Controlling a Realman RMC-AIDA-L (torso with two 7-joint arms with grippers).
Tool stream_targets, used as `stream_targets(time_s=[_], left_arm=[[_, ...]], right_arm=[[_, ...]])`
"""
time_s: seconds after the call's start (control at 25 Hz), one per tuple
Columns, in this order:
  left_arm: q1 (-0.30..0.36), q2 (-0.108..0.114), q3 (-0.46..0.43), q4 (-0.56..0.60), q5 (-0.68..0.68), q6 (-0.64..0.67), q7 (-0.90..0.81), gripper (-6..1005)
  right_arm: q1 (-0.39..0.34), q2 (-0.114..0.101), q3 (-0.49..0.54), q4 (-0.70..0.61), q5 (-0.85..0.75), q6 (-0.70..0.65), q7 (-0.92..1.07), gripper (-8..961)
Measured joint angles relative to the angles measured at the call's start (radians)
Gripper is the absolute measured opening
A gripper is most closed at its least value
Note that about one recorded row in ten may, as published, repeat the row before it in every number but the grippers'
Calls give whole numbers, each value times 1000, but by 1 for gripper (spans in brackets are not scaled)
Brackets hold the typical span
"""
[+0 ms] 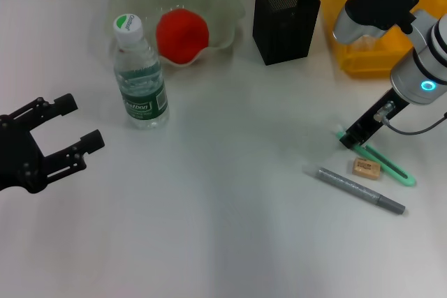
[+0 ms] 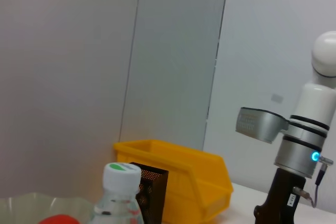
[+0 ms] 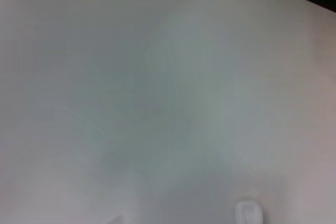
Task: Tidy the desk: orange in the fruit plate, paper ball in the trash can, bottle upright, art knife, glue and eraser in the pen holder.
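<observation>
We are pressing our right gripper (image 1: 348,140) onto the art knife's (image 1: 388,165) end beside the eraser (image 1: 367,168); finger spread unclear.

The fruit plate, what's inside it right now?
The orange sits inside the fruit plate. The bottle standing in front hides part of its near rim.

Bright, even overhead light falls on the plain white worktop (image 1: 209,228). Shadows are faint and soft. The right wrist view is blurred and washed out.
</observation>
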Motion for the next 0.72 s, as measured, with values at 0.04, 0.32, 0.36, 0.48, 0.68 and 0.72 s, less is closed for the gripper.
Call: stream_targets(time_s=[0.04,0.32,0.36,0.48,0.68,0.72], left_arm=[[0,0,0,0,0,0,0,785],[-3,5,-1,-19,0,1,3,785],[-3,5,-1,-19,0,1,3,785],[-3,4,-2,-20,0,4,12,785],[1,-1,-1,-20,0,5,16,785],[3,-2,-1,-21,0,5,17,785]], right_arm=[[0,0,0,0,0,0,0,210],[-61,1,82,-313,11,-113,0,170],[-61,1,82,-313,11,-113,0,170],[-80,3,107,-433,32,-120,1,171],[-116,3,132,-547,174,-1,-9,172],[-129,3,129,-555,209,50,-19,172]])
